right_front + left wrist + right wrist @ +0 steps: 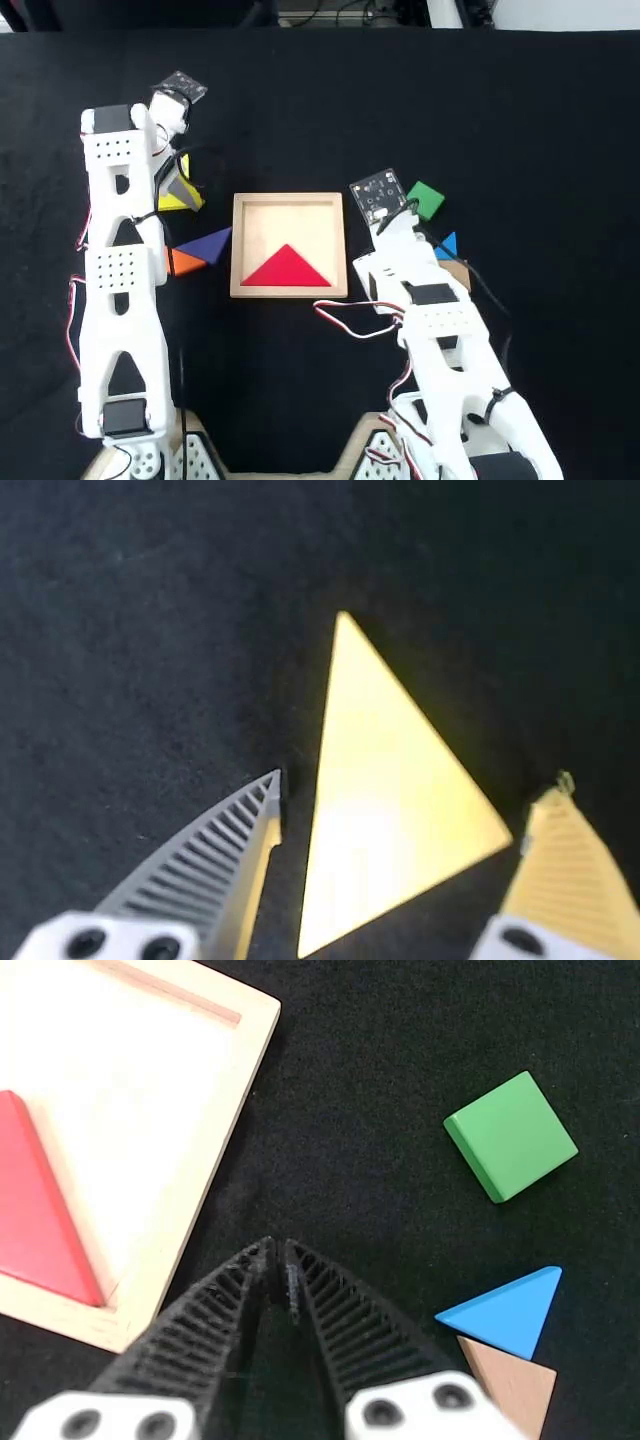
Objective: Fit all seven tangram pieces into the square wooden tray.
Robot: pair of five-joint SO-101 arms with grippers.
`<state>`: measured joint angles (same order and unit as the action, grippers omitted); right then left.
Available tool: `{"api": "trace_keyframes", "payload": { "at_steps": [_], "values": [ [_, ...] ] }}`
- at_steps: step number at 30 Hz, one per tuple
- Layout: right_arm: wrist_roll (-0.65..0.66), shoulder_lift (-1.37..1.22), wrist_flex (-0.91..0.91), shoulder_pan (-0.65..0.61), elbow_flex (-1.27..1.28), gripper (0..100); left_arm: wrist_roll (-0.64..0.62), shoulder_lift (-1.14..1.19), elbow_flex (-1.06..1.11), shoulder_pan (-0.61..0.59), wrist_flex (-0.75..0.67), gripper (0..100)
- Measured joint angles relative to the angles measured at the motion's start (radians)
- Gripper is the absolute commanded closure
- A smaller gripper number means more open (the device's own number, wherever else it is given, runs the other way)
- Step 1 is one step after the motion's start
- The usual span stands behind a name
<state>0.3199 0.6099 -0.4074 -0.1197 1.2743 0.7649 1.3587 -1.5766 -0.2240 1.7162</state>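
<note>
Closest up is the left gripper [418, 782]: its two ribbed fingers are wide apart, one on each side of the yellow triangle [390, 800]. That triangle lies flat on the black table [500, 100], over toward the left edge, and a thin dark gap shows between it and one finger. I cannot tell if the other finger touches it. The left arm [120, 270] is white and lies along the left side of the table.

The right gripper [278, 1257] has its black fingers pressed together, tip to tip. It hangs over the black table just beside the right edge of the square wooden tray [230, 1150].

The tray sits in the middle of the table. One piece is inside it, the big red triangle [287, 268]. Its long side lies along the tray's near edge, and its point aims at the far edge.

To the tray's left, close to the left arm, lie an orange triangle [183, 262] and a dark blue piece [205, 243], touching each other. The blue piece's tip is just beside the tray's left edge.

To the tray's right lie three more pieces. The green square [510, 1135] is the farthest back. The small light blue triangle [505, 1310] is nearer, and a brown piece [510, 1385] touches it on its near side.
</note>
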Motion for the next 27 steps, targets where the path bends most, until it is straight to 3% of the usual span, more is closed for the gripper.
{"api": "trace_keyframes", "payload": {
  "at_steps": [20,27],
  "values": [
    [0.000,0.000,0.000,0.000,0.000,98.6,0.195,0.000,-0.034,0.000,0.005,61],
    [0.000,0.000,0.000,0.000,0.000,98.6,0.201,0.006,-0.034,0.000,-0.034,61]
  ]
}}
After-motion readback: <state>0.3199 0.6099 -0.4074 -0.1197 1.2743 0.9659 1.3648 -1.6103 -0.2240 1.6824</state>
